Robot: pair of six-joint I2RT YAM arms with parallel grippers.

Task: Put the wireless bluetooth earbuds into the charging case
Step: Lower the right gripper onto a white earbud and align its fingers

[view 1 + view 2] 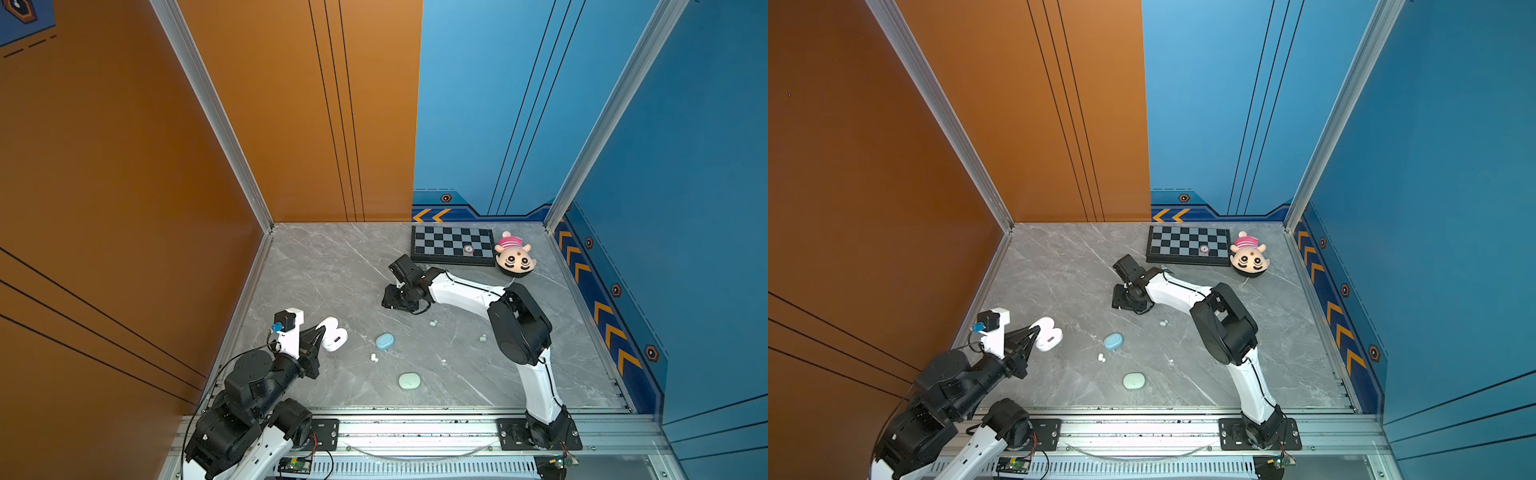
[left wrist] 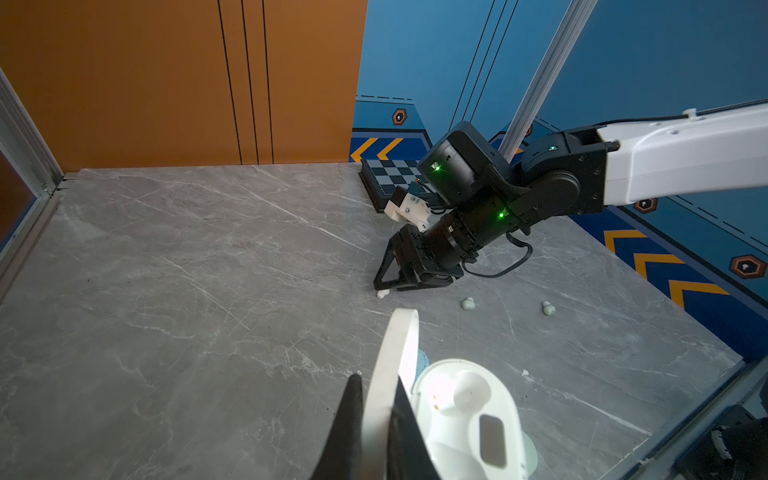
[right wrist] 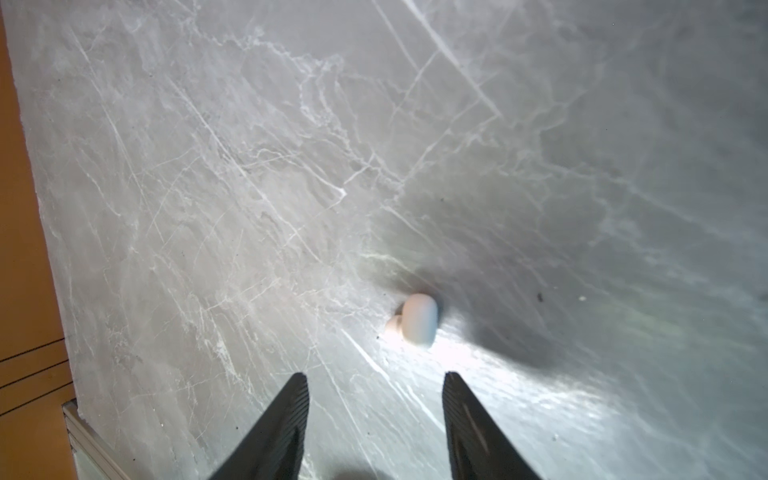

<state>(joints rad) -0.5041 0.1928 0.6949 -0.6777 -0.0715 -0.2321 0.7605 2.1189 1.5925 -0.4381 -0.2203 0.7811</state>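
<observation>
A white charging case [image 1: 337, 340] lies open at the left. My left gripper [image 2: 378, 386] is shut on its raised lid [image 2: 397, 357], and the base [image 2: 469, 419] with its wells faces up beside the fingers. My right gripper [image 3: 376, 378] hangs low over the middle of the table [image 1: 388, 301], open, with nothing between its fingers. A white earbud [image 3: 419, 320] lies on the table just beyond its fingertips, also seen in the left wrist view [image 2: 382, 294]. Another white earbud lies near the case, and mint earbuds [image 1: 433, 323] [image 1: 482, 337] lie under the right arm.
A shut pale blue case [image 1: 385, 341] and a shut mint case [image 1: 409, 380] lie on the grey marble table [image 1: 324, 270]. A chessboard [image 1: 452, 245] and a plush toy [image 1: 515, 259] sit at the back right. Walls enclose three sides.
</observation>
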